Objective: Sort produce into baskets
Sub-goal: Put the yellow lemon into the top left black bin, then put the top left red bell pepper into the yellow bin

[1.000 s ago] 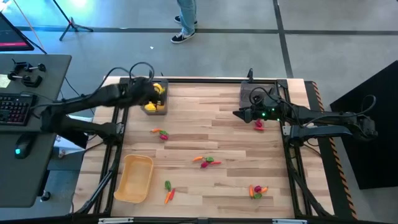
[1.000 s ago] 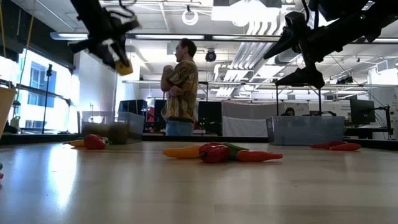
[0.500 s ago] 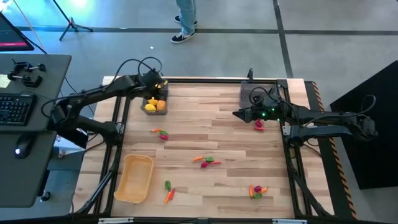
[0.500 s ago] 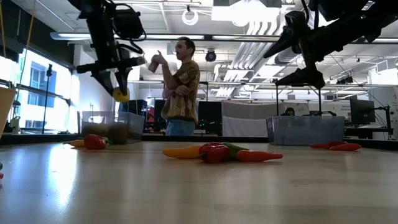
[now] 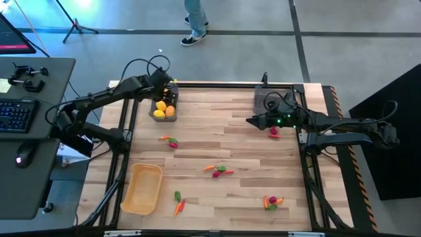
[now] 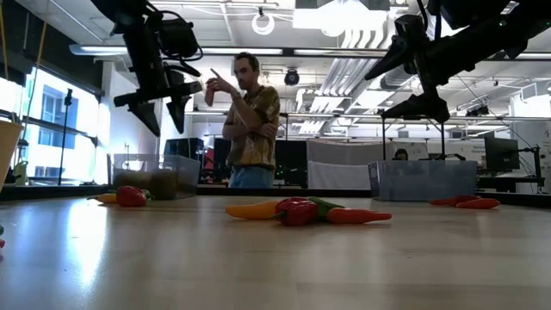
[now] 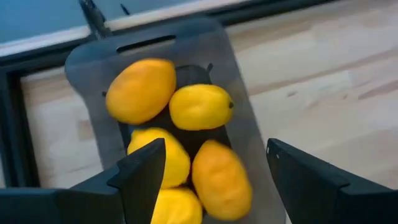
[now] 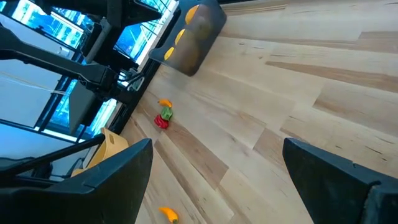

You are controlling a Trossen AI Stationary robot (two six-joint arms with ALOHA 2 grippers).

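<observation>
Several yellow and orange fruits (image 7: 200,106) lie in the dark grey bin (image 5: 163,105) at the table's far left corner. My left gripper (image 7: 211,149) hangs open just above that bin (image 7: 217,37), fingers slanting down, nothing between them; the low view shows it (image 6: 165,119) clear of the bin's rim. Near the second dark bin (image 5: 272,99) at the far right, my right gripper (image 5: 252,120) waits open and empty above the table, with a magenta-red piece (image 5: 273,131) lying just beside it. The tan tray (image 5: 143,187) sits at the near left.
Small clusters of produce lie on the wood: one left of centre (image 5: 170,141), one at the centre (image 5: 218,170), one near the tray (image 5: 177,203), one at the near right (image 5: 272,202). A person (image 6: 250,120) stands beyond the far edge.
My left gripper carried a yellow fruit toward the table's far edge and down over the far-left bin. There it opened and let go, and the fruit now lies in the bin with the others.
</observation>
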